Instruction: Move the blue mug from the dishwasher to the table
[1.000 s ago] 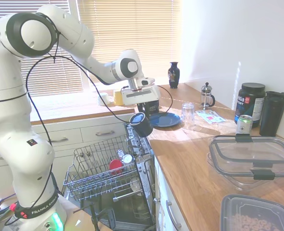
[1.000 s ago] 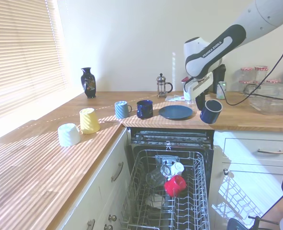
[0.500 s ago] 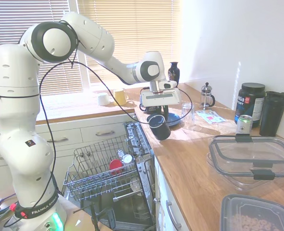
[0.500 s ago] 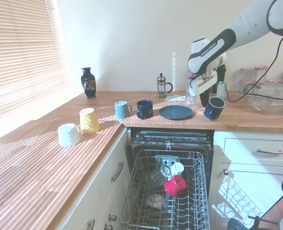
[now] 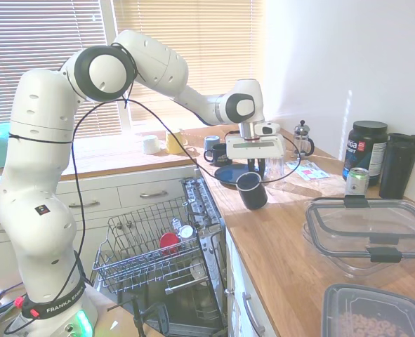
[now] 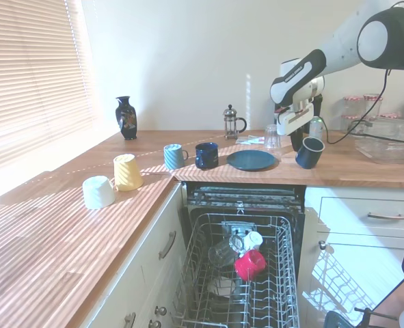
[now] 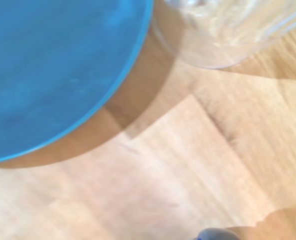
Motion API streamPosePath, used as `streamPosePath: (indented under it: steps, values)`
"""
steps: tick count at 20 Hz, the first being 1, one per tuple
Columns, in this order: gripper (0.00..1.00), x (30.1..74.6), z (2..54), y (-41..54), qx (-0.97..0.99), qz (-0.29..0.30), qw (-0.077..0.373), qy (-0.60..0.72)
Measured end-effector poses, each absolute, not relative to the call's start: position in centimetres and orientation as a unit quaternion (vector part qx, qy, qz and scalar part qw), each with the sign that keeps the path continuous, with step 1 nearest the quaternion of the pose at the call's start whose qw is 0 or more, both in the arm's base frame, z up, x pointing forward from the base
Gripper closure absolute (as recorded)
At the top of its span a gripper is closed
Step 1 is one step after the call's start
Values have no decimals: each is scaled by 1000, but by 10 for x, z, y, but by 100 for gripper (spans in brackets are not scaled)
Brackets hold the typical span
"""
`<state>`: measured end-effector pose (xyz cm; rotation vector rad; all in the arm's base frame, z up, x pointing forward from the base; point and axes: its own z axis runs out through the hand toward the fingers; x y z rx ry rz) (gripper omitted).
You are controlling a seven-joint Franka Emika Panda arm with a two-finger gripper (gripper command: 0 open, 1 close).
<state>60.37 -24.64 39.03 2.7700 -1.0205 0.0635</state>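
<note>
over the table (image 5: 291,239), the fingers (image 5: 252,170) grip the tilted blue mug (image 5: 252,191) beside the blue plate (image 6: 251,160).

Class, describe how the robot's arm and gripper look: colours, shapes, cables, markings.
The arm is glossy white with rounded segments and dark grey round joint caps. A black cable loops along it. "FRANKA EMIKA" is printed near its base. The gripper hangs from a flat white block.

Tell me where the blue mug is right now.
The dark navy cylindrical mug hangs tilted in the robot's hand over the light wooden countertop, beside the round blue plate and the clear drinking glass.
</note>
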Motion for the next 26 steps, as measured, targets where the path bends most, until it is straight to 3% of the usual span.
streamPosePath:
  steps: [10, 11, 26]
  values:
    - [100, 626, 368, -292, 932, 6, 87, -353]
    - [0, 627, 366, -296, 931, 5, 88, -354]
    - [0, 633, 375, -311, 921, 19, 90, -377]
